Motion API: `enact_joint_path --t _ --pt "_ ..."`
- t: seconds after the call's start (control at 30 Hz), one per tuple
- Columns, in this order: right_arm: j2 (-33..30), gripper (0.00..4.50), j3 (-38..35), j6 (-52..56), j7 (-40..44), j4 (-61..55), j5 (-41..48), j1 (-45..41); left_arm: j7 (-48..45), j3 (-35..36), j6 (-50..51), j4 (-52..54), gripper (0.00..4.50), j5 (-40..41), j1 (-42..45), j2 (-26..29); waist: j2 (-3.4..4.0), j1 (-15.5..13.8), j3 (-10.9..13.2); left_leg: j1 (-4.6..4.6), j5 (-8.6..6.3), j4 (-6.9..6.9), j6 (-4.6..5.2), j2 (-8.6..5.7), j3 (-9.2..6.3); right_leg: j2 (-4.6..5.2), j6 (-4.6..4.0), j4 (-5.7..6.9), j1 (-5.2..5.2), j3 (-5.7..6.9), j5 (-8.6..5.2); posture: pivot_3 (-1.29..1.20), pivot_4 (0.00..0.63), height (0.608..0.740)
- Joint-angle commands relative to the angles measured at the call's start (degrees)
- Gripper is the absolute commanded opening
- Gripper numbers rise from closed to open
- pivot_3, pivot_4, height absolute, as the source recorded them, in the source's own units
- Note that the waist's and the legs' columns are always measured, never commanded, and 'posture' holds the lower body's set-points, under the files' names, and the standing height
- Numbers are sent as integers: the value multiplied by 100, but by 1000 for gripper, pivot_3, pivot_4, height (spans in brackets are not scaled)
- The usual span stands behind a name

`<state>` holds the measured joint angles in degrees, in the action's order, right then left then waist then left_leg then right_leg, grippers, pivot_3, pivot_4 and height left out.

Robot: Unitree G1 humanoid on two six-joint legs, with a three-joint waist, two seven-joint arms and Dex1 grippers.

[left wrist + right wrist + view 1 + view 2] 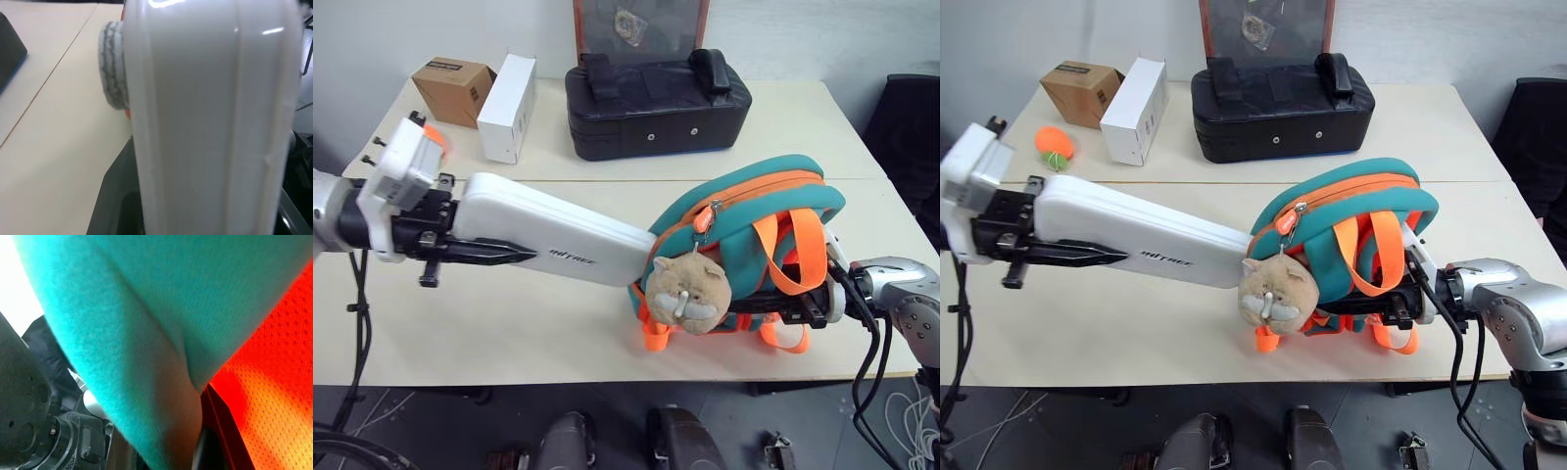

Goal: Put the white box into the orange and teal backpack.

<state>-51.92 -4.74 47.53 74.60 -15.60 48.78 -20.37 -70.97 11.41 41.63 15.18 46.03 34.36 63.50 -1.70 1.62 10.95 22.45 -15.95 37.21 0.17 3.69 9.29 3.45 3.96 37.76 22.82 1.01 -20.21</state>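
From the head views, the left gripper is clamped on the near end of the white box, which stretches toward three o'clock until its far end meets the zip mouth of the orange and teal backpack; the backpack is held up off the table by the right gripper, clenched on it from the three o'clock side. In the left wrist view the white box reads as a stiff, glossy shell, probably slippery, so an end grip looks right. In the right wrist view the backpack is soft fabric, likely to sag.
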Motion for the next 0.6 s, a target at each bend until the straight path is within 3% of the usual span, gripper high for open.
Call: enact_joint_path --t 0.03,0.27,0.37,0.6 --pt "-42 6 -98 -16 111 -229 164 8 211 -49 -2 1 1335 27 483 -165 0 -2 0 0 0 2 0 0 0 -1 0 2 0 0 0 0 150 740" --pt "107 6 7 -61 -71 -136 37 -76 361 7 995 22 1335 1101 1376 -699 -1 6 1 0 2 1 -2 1 1 -5 2 5 0 -2 1 0 150 740" --pt "165 6 21 -51 -122 -125 24 -109 386 -192 1071 231 1335 1072 1393 -859 -1 17 1 -2 2 2 -3 1 3 -5 3 7 0 -4 1 0 150 740" --pt "301 6 -72 97 -270 -394 250 -125 1499 -1704 -161 452 1335 -989 892 -2064 -1 -13 0 -10 8 16 -4 -2 1 -7 6 12 -14 -6 2 0 150 740"
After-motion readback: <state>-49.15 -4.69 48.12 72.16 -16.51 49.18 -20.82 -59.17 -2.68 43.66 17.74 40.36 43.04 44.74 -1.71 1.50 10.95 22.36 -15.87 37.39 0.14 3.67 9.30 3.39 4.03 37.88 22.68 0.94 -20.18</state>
